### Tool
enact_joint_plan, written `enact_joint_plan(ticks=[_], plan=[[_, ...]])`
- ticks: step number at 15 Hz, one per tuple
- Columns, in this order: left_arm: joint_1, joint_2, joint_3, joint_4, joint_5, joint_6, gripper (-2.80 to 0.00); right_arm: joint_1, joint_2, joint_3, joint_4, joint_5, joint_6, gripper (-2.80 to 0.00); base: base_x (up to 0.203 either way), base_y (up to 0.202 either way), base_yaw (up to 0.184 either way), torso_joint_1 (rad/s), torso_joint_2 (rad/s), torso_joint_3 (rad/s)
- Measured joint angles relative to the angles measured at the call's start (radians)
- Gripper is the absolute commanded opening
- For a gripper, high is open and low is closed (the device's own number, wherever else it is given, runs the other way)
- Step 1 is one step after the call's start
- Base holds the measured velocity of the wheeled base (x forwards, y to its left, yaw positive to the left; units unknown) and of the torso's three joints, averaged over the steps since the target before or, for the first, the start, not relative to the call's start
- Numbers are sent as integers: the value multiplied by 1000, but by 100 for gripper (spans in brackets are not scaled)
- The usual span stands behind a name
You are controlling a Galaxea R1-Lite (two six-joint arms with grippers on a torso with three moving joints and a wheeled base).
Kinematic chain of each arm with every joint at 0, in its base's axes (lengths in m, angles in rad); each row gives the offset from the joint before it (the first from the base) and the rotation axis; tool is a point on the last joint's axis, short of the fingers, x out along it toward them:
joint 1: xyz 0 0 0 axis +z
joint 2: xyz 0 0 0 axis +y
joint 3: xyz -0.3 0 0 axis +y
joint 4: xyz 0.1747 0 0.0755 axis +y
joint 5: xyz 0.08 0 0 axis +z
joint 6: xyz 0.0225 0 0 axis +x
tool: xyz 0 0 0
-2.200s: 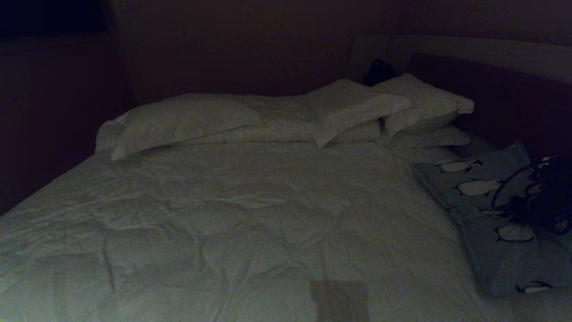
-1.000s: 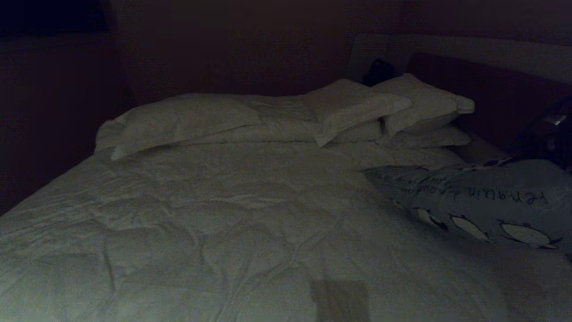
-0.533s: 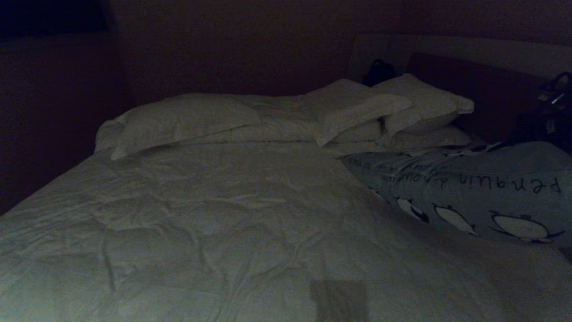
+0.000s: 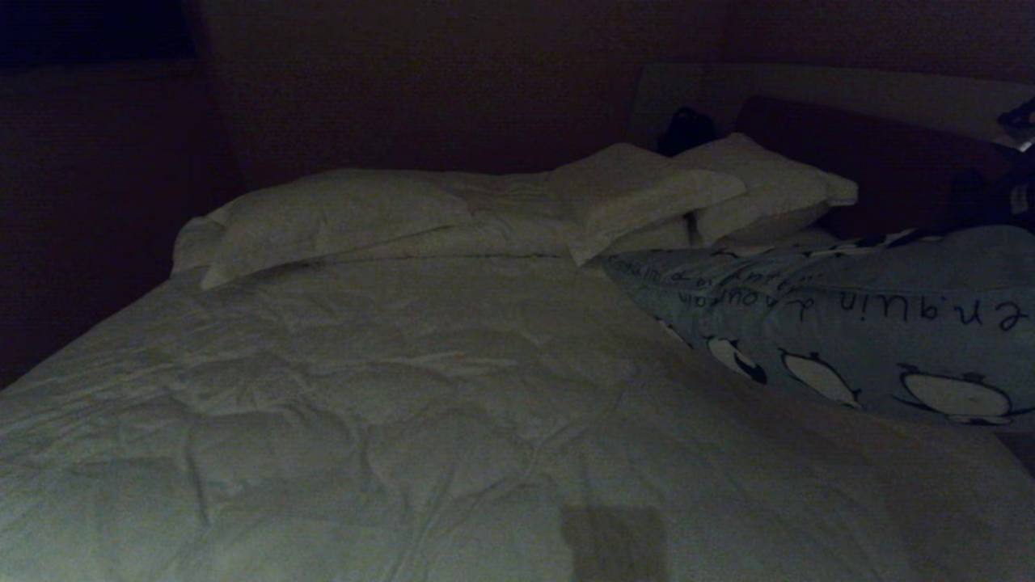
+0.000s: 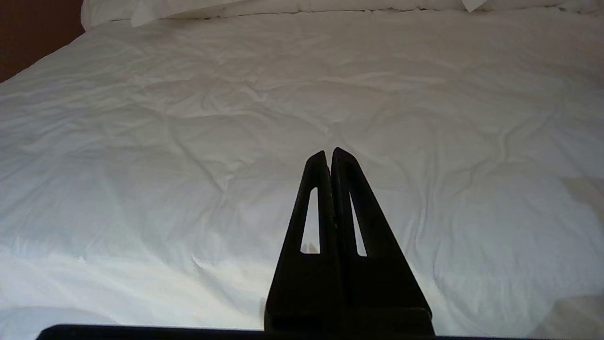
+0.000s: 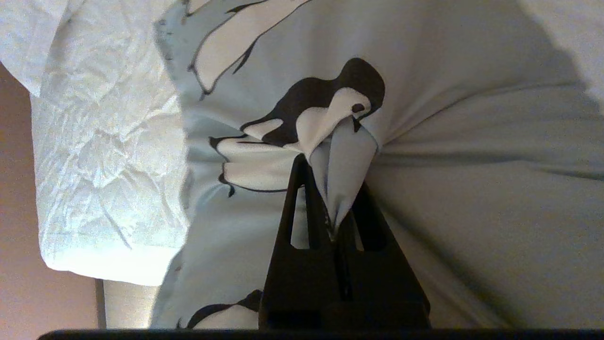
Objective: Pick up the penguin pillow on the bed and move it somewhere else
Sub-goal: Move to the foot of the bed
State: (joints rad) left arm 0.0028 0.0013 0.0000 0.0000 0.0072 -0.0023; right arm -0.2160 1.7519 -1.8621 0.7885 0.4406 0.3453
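Note:
The penguin pillow (image 4: 849, 331), grey-blue with black-and-white penguins and a line of text, hangs tilted over the right side of the bed (image 4: 404, 388). Its left end is close to the white pillows. My right gripper (image 6: 330, 182) is shut on a pinched fold of the penguin pillow (image 6: 472, 189) beside a printed penguin. In the head view the right arm (image 4: 1015, 174) is a dark shape at the far right, above the pillow. My left gripper (image 5: 329, 152) is shut and holds nothing, hanging over the white duvet (image 5: 188, 118).
Plain white pillows (image 4: 323, 214) (image 4: 647, 194) (image 4: 768, 186) lie along the head of the bed. A dark headboard (image 4: 873, 162) with a pale border stands at the back right, with a small dark object (image 4: 686, 129) beside it. White bedding (image 6: 108, 141) shows beside the held pillow.
The penguin pillow has come up off the duvet, tilted, and moved up and left toward the white pillows. The right arm rose with it toward the picture's upper right edge.

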Motion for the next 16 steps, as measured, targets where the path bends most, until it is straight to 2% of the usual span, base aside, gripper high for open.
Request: enact_joint_plan(ticks=[7, 16], plan=[[0, 0, 0, 0, 0, 0, -280, 6, 6, 1, -4, 1, 17, -280, 1, 25, 1, 0, 0, 1], [0, 0, 0, 0, 0, 0, -280, 60, 17, -1, -11, 1, 41, -280, 0, 194, 0, 3, 1, 2]])
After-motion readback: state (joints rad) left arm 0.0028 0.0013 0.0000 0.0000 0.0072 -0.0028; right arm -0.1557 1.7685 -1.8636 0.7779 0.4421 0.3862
